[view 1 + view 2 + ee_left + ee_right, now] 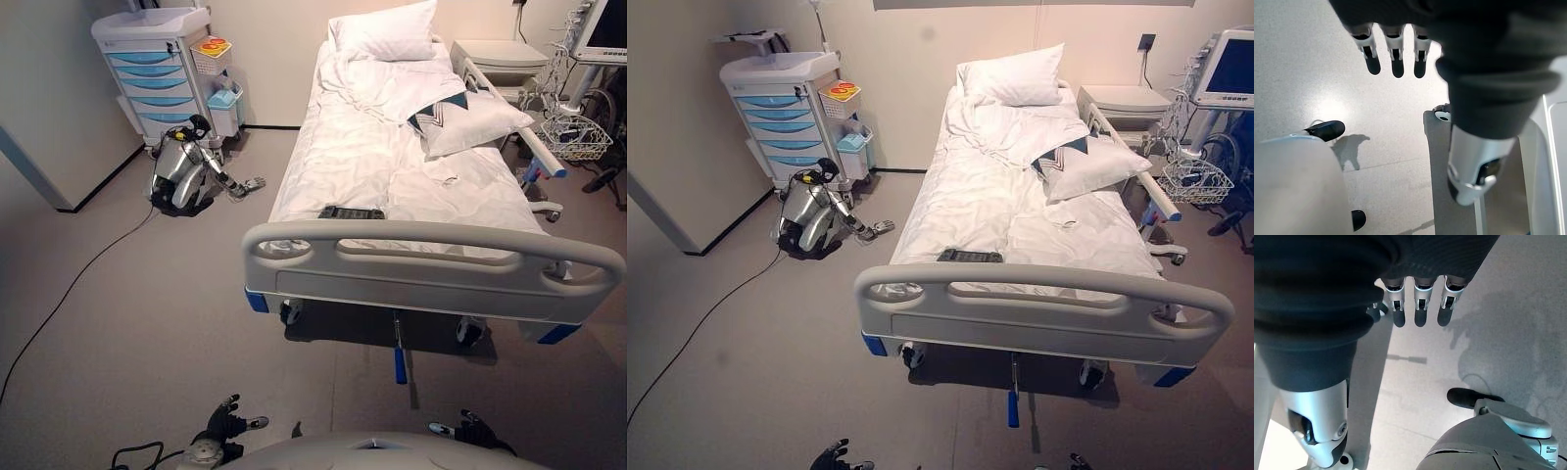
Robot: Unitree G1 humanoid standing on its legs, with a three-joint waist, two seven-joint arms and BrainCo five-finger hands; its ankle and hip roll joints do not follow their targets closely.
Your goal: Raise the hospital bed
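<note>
Silver left hand (1396, 49) – fingers straight, right hand (1420, 303) alike

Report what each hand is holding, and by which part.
Nothing is held. The left hand and right hand hang open over the floor, short of the hospital bed.

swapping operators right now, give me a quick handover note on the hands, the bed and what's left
Left hand: open, fingers relaxed, hanging low over the floor, holding nothing.
Right hand: open too, low and empty.
Hospital bed: straight ahead, footboard facing the robot, mattress flat, pillows at the head end. A dark flat controller-like item lies on the sheet just behind the footboard. A blue-tipped crank handle sticks out under the foot end.
Done: nothing yet; neither hand touches the bed.
Left: step up to the foot end, probably work the crank or controller, raise the bed.
</note>
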